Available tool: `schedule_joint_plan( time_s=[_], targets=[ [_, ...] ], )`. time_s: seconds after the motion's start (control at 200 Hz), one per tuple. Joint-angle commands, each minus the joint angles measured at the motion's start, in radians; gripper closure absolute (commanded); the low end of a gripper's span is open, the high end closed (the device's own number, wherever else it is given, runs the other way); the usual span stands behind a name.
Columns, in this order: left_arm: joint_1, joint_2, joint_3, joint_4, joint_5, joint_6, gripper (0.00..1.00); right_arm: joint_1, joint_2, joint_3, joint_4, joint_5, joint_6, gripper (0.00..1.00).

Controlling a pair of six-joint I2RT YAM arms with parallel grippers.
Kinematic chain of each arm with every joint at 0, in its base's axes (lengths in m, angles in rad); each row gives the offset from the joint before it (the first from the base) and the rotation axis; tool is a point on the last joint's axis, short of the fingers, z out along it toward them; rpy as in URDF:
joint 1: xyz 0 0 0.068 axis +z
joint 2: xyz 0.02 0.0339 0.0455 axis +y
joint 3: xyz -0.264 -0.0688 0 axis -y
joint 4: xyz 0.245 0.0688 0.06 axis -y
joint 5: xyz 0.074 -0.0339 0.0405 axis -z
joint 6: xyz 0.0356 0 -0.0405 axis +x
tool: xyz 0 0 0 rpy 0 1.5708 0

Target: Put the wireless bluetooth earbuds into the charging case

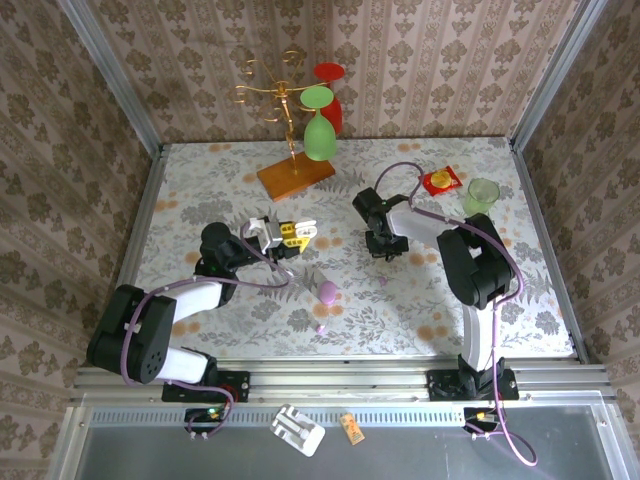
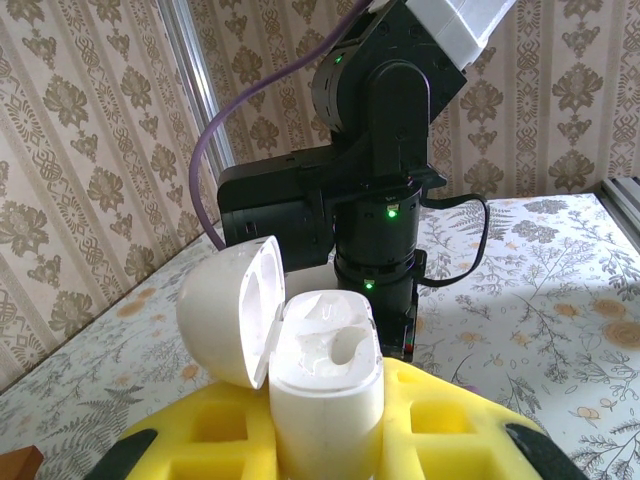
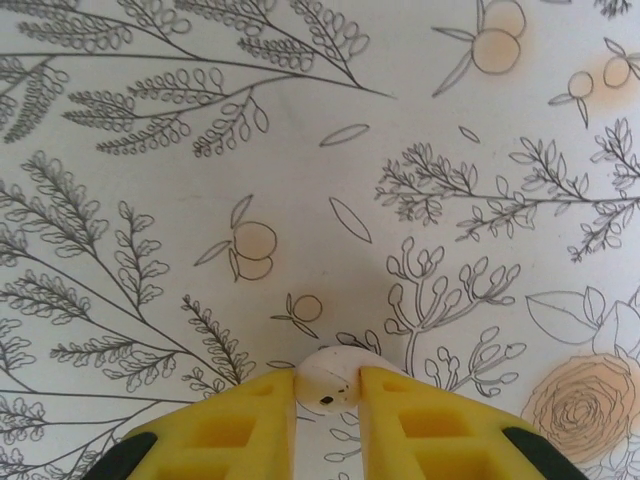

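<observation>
Currently the left claw (image 2: 330,425) is clamped on the open charging case (image 2: 325,365) above mid-worktop (image 1: 420,310); the right claw (image 3: 328,398) pinches one earbud (image 3: 328,383) right of centre. Risk: a tip-only pinch may squirt the smooth earbud out during lifting.

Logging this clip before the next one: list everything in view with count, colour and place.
charging case: one, pale, lid open, in the left gripper
earbud: one, pale, on the cloth between the right gripper's pads
egg-shaped object: one, lilac, mid-table
small bit: one, lilac, just nearer; unidentifiable
rack: one, gold with wooden base, far centre
glass: one, green, hanging on the rack
second glass: one, red, behind it
cup: one, green, far right
packet: one, red and yellow, beside the cup
table: one, floral cloth
left gripper: yellow pads, shut on the case
right gripper: yellow pads, shut on the earbud
</observation>
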Motion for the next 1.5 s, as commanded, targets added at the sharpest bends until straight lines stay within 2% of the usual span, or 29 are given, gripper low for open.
schedule_joint_plan(
  time_s=[0.0, 0.165, 0.325, 0.54, 0.78, 1.11, 1.17, 1.295, 1.41, 1.495],
  targets=[
    [0.006, 0.004, -0.005, 0.038, 0.025, -0.004, 0.98, 0.004, 0.025, 0.021, -0.021, -0.035, -0.046, 0.78],
    [0.014, -0.002, -0.010, 0.037, 0.025, -0.006, 0.98, 0.006, -0.013, 0.005, -0.011, -0.125, -0.078, 0.78],
    [0.018, 0.000, -0.011, 0.037, 0.026, -0.005, 0.98, 0.004, -0.070, -0.031, 0.024, -0.266, -0.076, 0.77],
    [0.019, 0.006, -0.007, 0.045, 0.030, -0.010, 0.98, -0.029, -0.099, -0.125, 0.188, -0.631, 0.049, 0.75],
    [0.018, 0.010, -0.005, 0.058, 0.032, -0.018, 0.98, -0.087, -0.078, -0.168, 0.261, -0.688, 0.152, 0.75],
    [0.021, 0.007, -0.016, 0.064, 0.024, -0.015, 0.97, -0.088, -0.146, -0.140, 0.193, -0.571, -0.005, 0.64],
    [0.022, 0.010, -0.018, 0.066, 0.019, -0.013, 0.97, -0.068, -0.149, -0.124, 0.148, -0.494, -0.057, 0.63],
    [0.031, 0.019, -0.031, 0.102, -0.006, -0.027, 0.98, 0.008, -0.150, -0.102, 0.093, -0.219, -0.122, 0.63],
    [0.052, 0.023, -0.045, 0.150, -0.012, -0.058, 0.98, 0.055, -0.137, -0.093, 0.097, -0.144, -0.140, 0.60],
    [0.057, 0.023, -0.045, 0.152, -0.006, -0.062, 0.97, 0.064, -0.107, -0.065, 0.089, -0.146, -0.146, 0.57]
  ],
)
